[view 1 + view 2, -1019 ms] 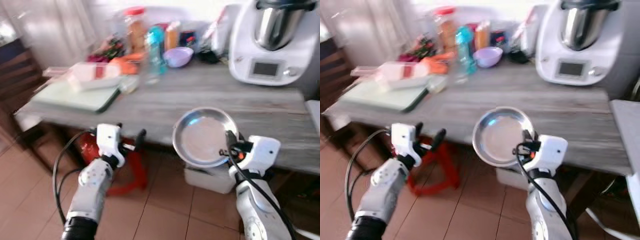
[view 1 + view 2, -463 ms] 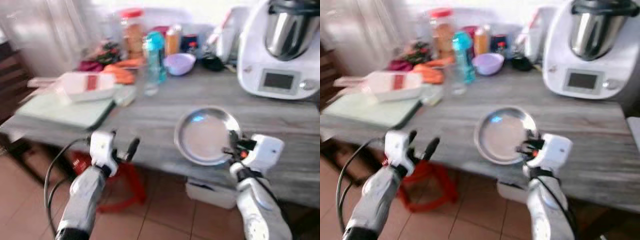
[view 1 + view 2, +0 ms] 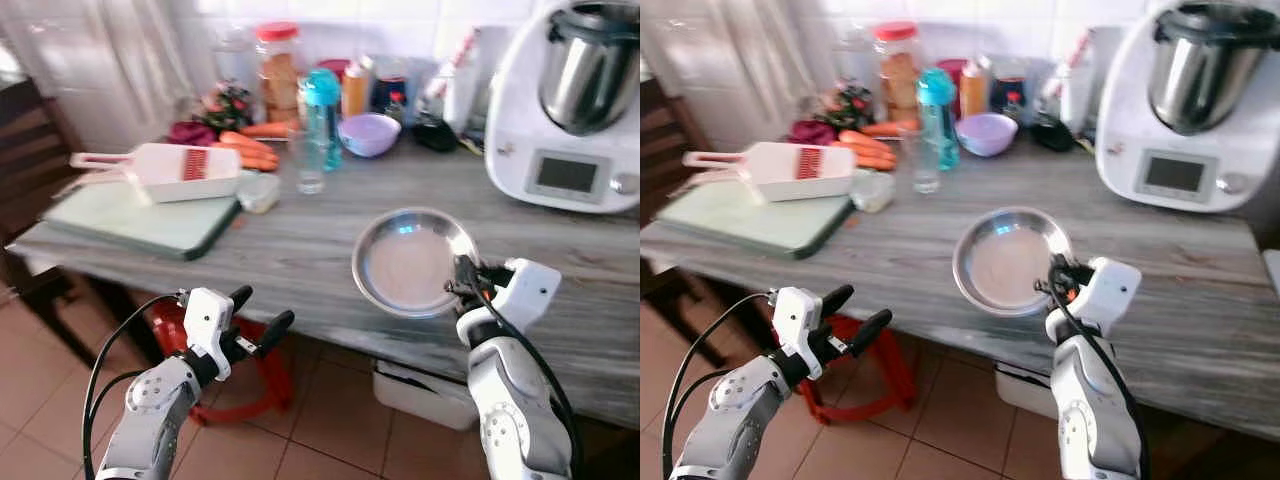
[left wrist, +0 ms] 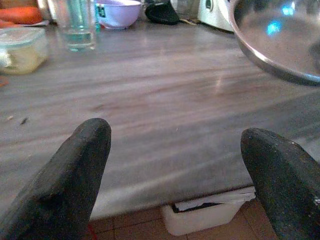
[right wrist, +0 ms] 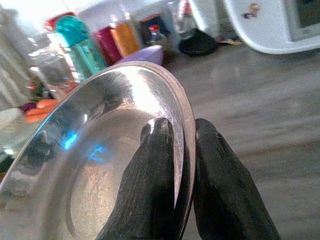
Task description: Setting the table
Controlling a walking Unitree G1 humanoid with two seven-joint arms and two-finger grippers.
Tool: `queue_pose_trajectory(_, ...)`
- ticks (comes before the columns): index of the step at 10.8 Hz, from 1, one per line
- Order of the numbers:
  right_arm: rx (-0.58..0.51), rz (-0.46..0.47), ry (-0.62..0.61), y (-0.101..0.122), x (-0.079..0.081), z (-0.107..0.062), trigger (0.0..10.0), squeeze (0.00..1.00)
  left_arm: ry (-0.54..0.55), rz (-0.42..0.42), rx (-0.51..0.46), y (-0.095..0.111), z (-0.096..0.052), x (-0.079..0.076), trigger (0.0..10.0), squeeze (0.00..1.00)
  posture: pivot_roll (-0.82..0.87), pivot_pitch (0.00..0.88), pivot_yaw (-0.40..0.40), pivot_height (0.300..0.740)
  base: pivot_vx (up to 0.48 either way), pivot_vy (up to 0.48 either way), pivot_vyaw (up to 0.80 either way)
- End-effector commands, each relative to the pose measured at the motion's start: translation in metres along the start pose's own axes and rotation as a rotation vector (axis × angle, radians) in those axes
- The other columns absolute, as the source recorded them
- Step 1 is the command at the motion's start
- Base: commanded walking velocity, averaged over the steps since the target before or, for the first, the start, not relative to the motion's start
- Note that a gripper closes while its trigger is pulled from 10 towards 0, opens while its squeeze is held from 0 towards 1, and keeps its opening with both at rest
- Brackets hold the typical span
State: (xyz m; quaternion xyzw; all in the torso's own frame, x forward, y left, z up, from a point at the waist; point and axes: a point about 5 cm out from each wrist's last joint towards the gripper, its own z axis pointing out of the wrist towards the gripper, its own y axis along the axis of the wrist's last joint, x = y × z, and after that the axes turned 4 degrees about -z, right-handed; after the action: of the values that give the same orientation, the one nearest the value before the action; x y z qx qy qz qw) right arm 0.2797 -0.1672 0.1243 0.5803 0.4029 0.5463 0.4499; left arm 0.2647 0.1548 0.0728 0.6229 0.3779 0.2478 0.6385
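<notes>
Plate [image 3: 412, 262], a round steel one, now hangs over the grey table [image 3: 300, 240] at centre-right of the frame; a second ago it was slightly higher, so the robot has lowered it and set-down looks near; the right gripper [image 5: 176, 150] pinches its rim, one finger inside, one outside; the left gripper [image 3: 252, 318], fingers spread, holds nothing at lower left.
</notes>
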Motion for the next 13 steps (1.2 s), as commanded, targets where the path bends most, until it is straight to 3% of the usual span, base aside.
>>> queue_pose_trajectory(1,0.036,0.023,0.001,-0.004,0.002,0.007,10.0,0.00,-0.053,0.011,0.011,0.001,0.001,-0.005,10.0,0.00,0.00,0.000,0.059,0.740,0.000,0.000,0.00)
queue_pose_trajectory(4,0.146,0.075,-0.030,-0.017,0.009,0.024,10.0,0.00,-0.125,-0.019,0.021,-0.003,0.003,-0.013,10.0,0.00,0.00,0.000,0.059,0.740,0.000,0.000,0.00)
queue_pose_trajectory(13,0.250,0.154,-0.059,-0.034,0.020,0.048,10.0,0.00,-0.178,-0.046,0.015,-0.005,0.007,-0.019,10.0,0.00,0.00,0.000,0.065,0.740,0.000,0.000,0.00)
